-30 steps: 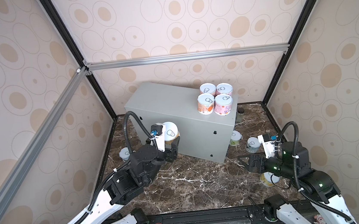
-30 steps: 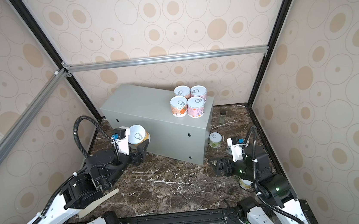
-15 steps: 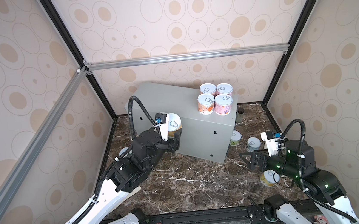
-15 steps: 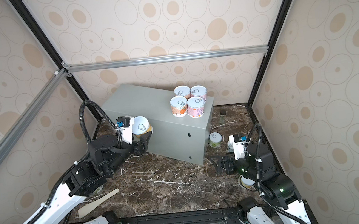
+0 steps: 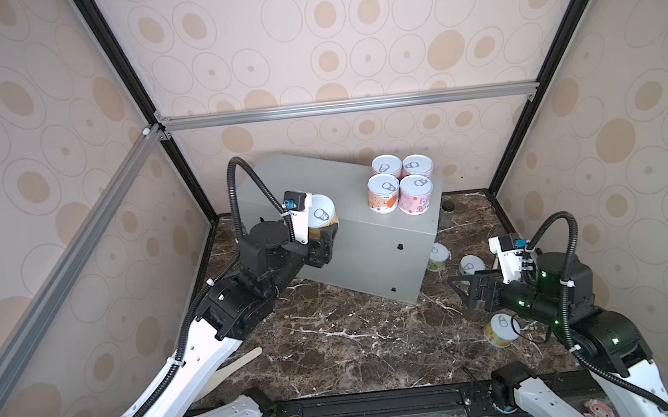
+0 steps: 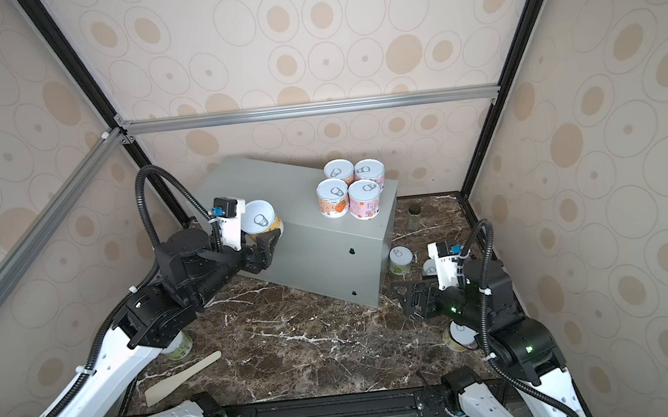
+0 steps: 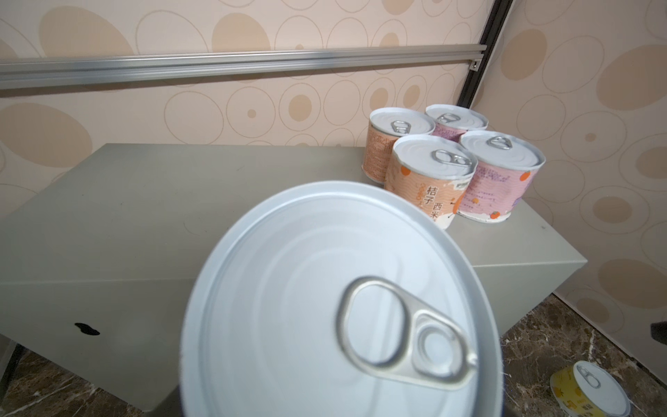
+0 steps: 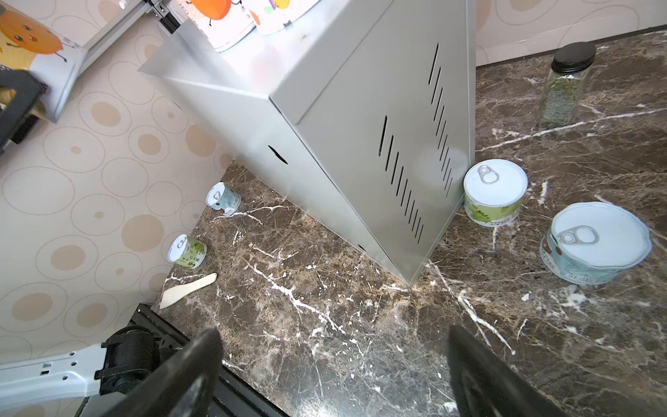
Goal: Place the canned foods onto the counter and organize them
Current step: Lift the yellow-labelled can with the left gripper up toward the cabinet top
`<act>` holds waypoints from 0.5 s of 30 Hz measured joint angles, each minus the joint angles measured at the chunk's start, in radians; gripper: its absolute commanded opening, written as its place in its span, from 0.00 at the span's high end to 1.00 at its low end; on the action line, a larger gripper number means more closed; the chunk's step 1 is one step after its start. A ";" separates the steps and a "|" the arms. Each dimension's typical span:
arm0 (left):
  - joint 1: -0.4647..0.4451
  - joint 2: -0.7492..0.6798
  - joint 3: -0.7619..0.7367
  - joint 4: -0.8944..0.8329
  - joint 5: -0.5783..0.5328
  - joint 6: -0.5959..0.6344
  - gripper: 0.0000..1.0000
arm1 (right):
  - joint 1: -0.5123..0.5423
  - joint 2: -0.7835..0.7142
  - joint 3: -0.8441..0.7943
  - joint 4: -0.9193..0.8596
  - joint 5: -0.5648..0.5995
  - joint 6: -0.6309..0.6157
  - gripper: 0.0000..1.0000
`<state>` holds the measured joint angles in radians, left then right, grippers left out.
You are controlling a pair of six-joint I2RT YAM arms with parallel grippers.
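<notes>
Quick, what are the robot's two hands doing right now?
Left gripper: closed on a yellow can.
Right gripper: open, holding nothing.

Circle-patterned walls, dark marble floor

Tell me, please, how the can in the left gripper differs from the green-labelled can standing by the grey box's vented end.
The held can is clamped in the left gripper, raised in front of the counter; the green can stands free on the marble floor. The held can's label is yellow-orange; the green can's is pale green. Both are short tins with silver pull-tab lids.
</notes>
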<state>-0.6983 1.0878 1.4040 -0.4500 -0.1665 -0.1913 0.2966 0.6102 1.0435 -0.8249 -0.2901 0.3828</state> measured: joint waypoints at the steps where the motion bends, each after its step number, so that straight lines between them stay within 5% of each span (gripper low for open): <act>1: 0.008 0.011 0.020 -0.005 0.008 0.001 0.35 | 0.000 0.000 0.000 0.001 0.001 0.000 0.01; 15: 0.094 0.223 0.291 -0.102 0.127 0.021 0.37 | 0.000 0.093 0.097 0.001 -0.001 -0.003 0.01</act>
<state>-0.6044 1.3106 1.6955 -0.5522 -0.0391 -0.1707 0.2966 0.7033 1.1400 -0.8238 -0.2913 0.3801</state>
